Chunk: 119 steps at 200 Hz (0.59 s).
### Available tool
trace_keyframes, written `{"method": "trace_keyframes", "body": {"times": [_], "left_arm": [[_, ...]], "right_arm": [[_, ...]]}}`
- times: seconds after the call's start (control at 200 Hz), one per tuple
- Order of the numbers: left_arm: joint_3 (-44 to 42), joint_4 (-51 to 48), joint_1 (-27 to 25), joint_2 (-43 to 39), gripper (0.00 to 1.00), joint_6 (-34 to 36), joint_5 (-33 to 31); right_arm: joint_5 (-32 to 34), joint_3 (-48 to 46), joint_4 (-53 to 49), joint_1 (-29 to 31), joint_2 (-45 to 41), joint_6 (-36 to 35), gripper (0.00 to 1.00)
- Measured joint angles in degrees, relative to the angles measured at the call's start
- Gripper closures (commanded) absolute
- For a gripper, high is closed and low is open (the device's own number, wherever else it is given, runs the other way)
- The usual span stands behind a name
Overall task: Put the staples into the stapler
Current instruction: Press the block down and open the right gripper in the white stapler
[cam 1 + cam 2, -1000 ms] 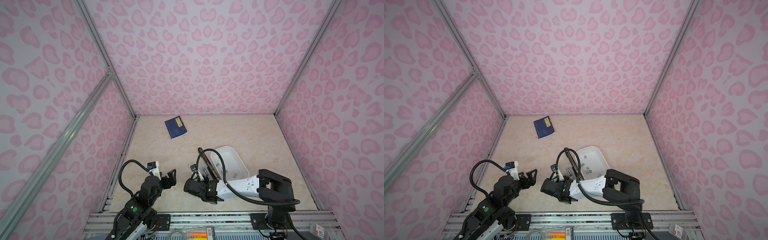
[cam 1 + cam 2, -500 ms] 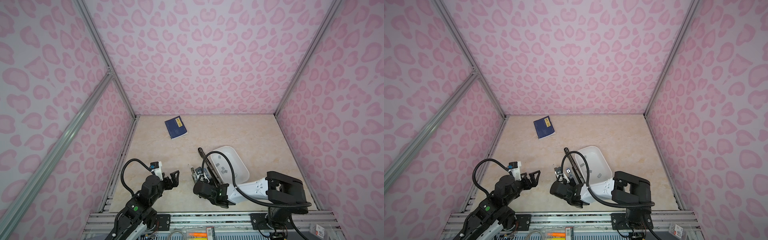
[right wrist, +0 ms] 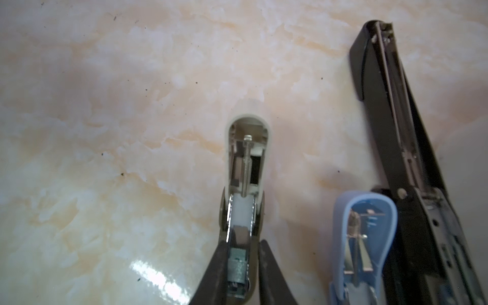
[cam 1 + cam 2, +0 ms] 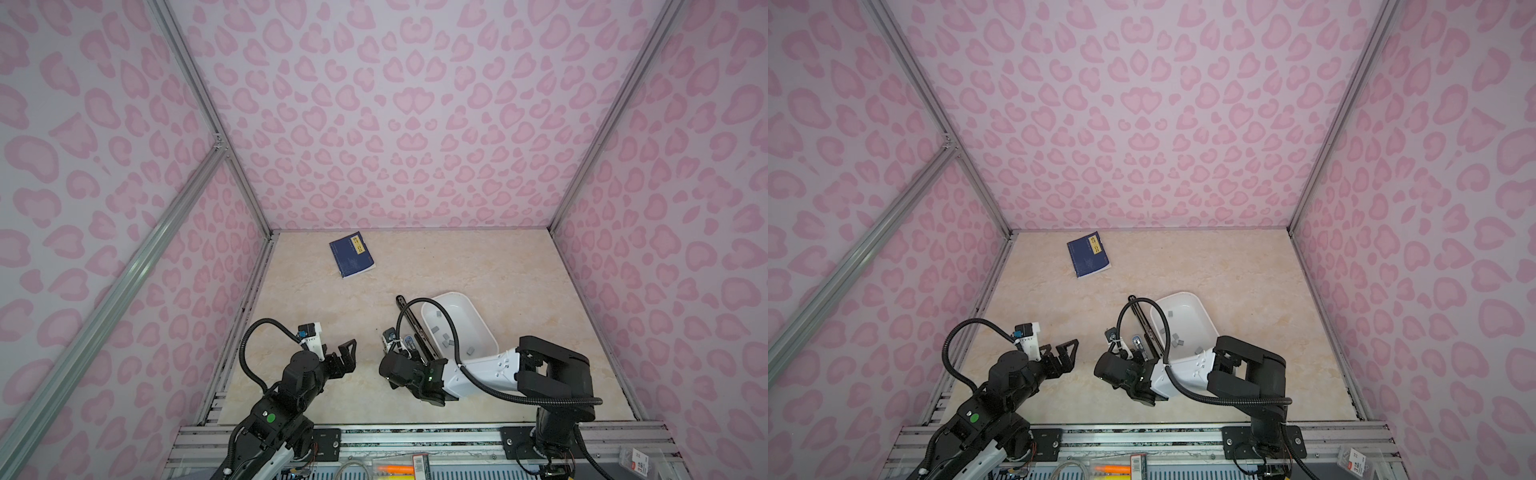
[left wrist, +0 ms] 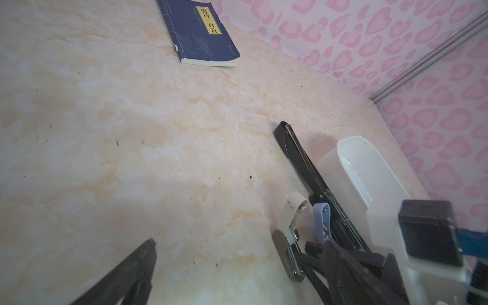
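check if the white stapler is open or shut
Open: the white stapler has its top swung back, baring its metal channel and spring rod.

Staples in tray; black stapler alongside, white stapler near; book apart.

table: book far back left; tray right of centre, staples inside it; long stapler lying along the tray's left wall, just beside it; middle stapler just left of the long one, toward the front; small stapler left again, slightly apart, its near end flanked by the right gripper
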Motion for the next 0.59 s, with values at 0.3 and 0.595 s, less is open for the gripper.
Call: {"method": "trace_keyframes", "body": {"times": [0.3,0.595], "left_arm": [[0.0,0.0,0.0,-0.5,0.01,0.0,0.0],[0.0,0.0,0.0,-1.2,0.01,0.0,0.0]], "right_arm": [[0.3,0.0,-0.7,-0.2,0.2,1.2,0.81],[0.2,0.8,-2.5,-0.8,-0.2,1.3,0.8]]}}
